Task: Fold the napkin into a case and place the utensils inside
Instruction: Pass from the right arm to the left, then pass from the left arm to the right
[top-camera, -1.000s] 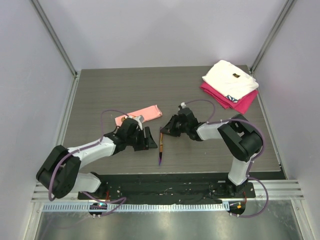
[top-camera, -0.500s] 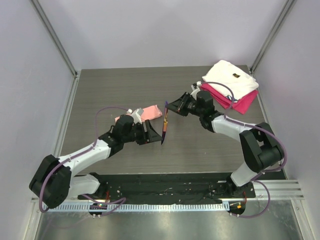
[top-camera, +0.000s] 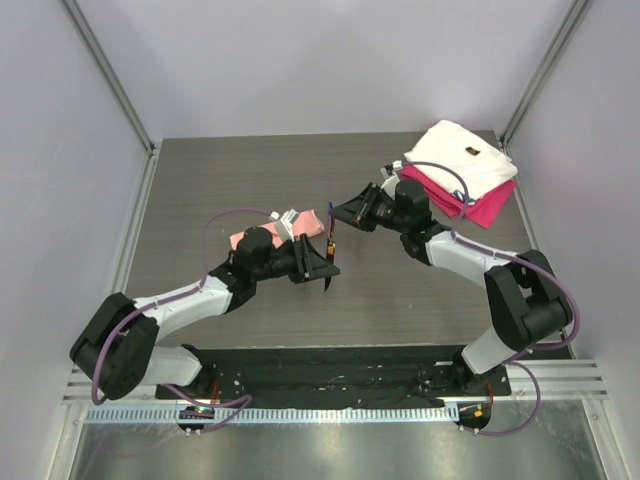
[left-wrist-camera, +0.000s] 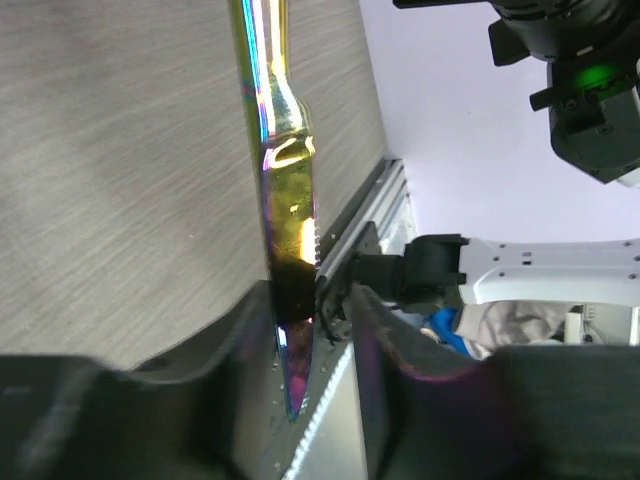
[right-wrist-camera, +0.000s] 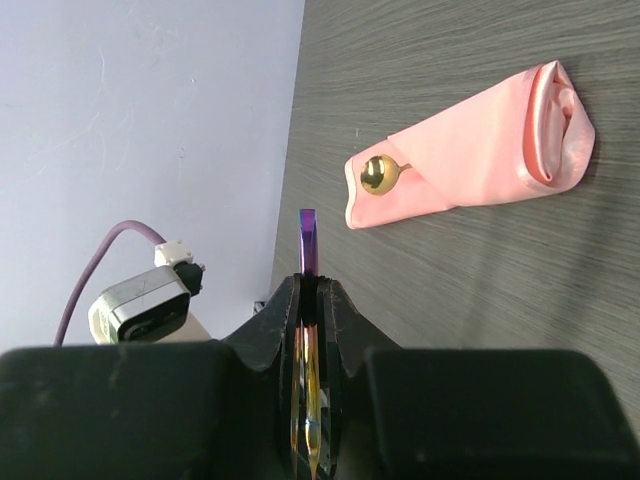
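Note:
The salmon-pink napkin (right-wrist-camera: 480, 140) lies folded into a long case on the table, partly hidden behind my left wrist in the top view (top-camera: 305, 221). A gold spoon bowl (right-wrist-camera: 376, 174) sticks out of its one end. My right gripper (right-wrist-camera: 310, 290) is shut on an iridescent purple-gold knife (right-wrist-camera: 308, 232) and holds it roughly level above the table (top-camera: 330, 252). My left gripper (left-wrist-camera: 315, 320) is open around the knife's blade tip (left-wrist-camera: 285, 200). The blade lies against one finger, with a gap to the other. No green-handled piece shows.
A folded white cloth (top-camera: 460, 158) lies on a folded magenta cloth (top-camera: 485, 207) at the table's back right corner. Grey walls and metal rails (top-camera: 135, 215) border the table on the left and right.
My right gripper lifted the knife off the table and carried it back, then slowed. My left gripper moved right and now brackets the knife's lower end.

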